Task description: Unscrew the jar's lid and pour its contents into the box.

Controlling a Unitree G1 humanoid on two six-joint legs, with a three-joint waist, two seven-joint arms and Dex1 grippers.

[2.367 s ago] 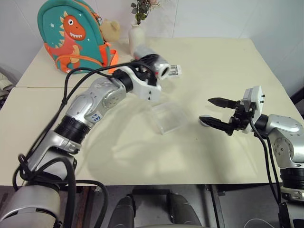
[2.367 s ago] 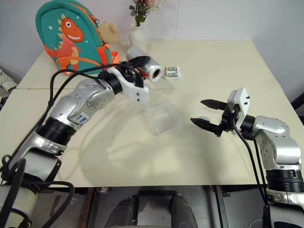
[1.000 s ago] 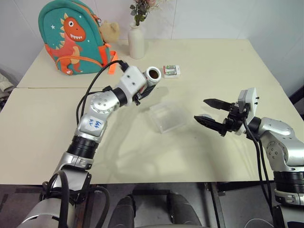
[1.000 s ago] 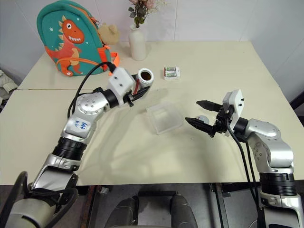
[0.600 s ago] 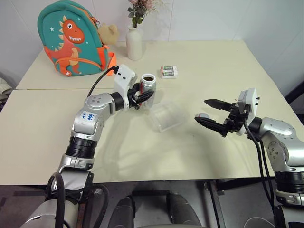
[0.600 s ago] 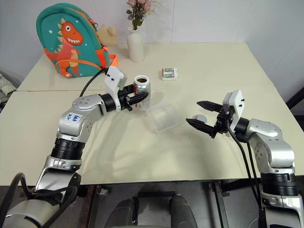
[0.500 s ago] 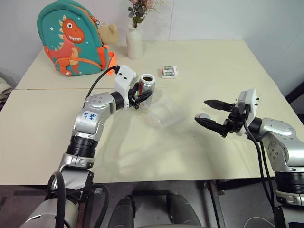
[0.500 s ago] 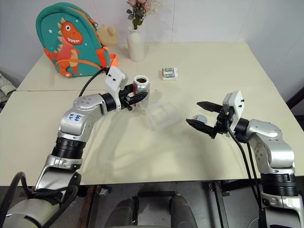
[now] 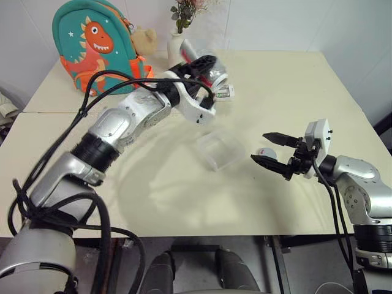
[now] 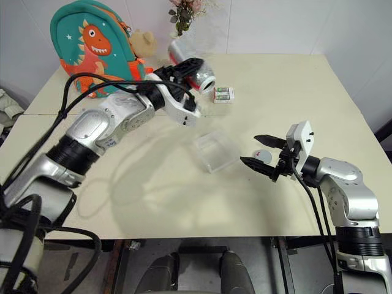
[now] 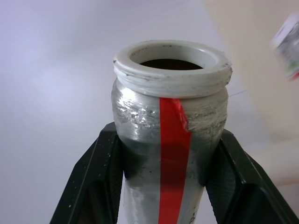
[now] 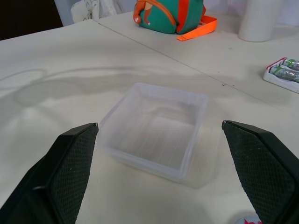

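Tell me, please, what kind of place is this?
Probably an indoor room set up for robot practice, not a real kitchen: two cream tables pushed together against a white wall, carrying a child's dinosaur backpack, a white vase of flowers and a clear plastic box.

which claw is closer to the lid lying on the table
Right. The right claw hangs open with the lid on the table just beside its fingers. The left claw is far off across the table, raised above it and shut on the jar.

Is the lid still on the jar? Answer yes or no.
No. The jar in the left hand has an open mouth, with no lid on it.
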